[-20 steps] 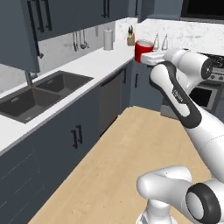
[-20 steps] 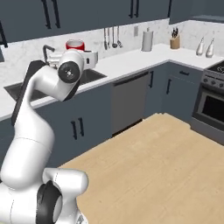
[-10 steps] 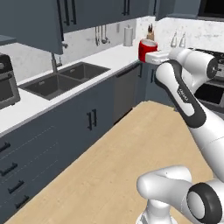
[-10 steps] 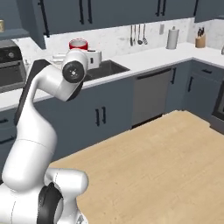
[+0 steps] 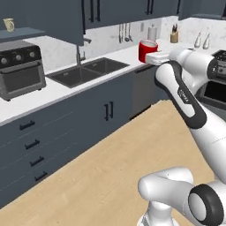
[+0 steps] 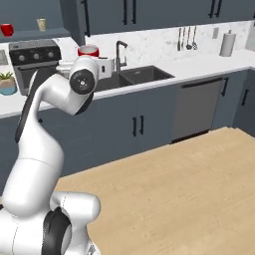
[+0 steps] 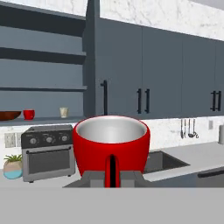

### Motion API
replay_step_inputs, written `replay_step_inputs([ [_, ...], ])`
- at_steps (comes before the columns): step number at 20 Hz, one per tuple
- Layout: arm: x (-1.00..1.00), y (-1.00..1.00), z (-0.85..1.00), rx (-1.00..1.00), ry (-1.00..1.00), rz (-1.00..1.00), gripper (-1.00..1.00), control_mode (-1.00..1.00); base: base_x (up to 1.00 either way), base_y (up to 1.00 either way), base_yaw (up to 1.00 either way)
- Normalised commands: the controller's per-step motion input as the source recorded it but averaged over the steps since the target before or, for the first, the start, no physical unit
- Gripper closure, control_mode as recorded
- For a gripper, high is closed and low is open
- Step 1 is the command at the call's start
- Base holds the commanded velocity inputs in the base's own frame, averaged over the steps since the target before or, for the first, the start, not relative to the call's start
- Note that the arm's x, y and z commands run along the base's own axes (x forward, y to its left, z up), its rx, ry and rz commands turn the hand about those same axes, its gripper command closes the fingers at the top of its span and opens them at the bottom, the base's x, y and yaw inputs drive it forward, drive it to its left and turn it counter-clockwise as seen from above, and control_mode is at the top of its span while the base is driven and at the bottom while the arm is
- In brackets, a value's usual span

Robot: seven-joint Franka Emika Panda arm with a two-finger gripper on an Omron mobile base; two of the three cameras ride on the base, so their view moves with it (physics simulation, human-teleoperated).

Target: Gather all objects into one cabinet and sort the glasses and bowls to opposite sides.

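Where the hand view looks out along the gripper (image 7: 111, 174), a glossy red mug (image 7: 111, 143) sits right in front, round and thick-walled, its inside white and its handle pointing straight back between the two dark fingers (image 7: 91, 177), which press against it at either side; the jaws are closed on the mug, holding it upright in the air. Both base views show the same mug carried above the counter (image 5: 57, 90) near the sink (image 6: 132, 77), at the end of the white arm. Beyond it the cabinet (image 7: 43, 65) stands open, slate-blue, with plain flat shelves and a long black bar handle (image 7: 104, 97) on its door. Three things stand on its lowest shelf: a wide, shallow, dark-brown wooden bowl (image 7: 8, 115) at the far left, a second red mug (image 7: 29, 114) just beside it, and a small beige mug (image 7: 64, 112) a little apart to the right. So two red mugs, one beige mug and one bowl can be counted. Below the shelf sits a boxy grey toaster oven (image 7: 48, 152) with three round knobs, and beside it a succulent (image 7: 13, 166) in a teal-and-tan pot. No writing is readable anywhere.
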Motion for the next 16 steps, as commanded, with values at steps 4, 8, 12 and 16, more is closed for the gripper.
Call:
replay_step_inputs([
  [4,0.00,0.00,0.00,0.00,0.00,0.00,1.00,1.00,-0.82,0.00,0.20],
  [8,0.00,0.00,0.00,0.00,0.00,0.00,1.00,1.00,-0.89,0.36,0.10],
  [12,0.00,0.00,0.00,0.00,0.00,0.00,1.00,1.00,-0.83,0.53,0.13],
  [16,0.00,0.00,0.00,0.00,0.00,0.00,1.00,1.00,-0.53,0.50,0.22],
])
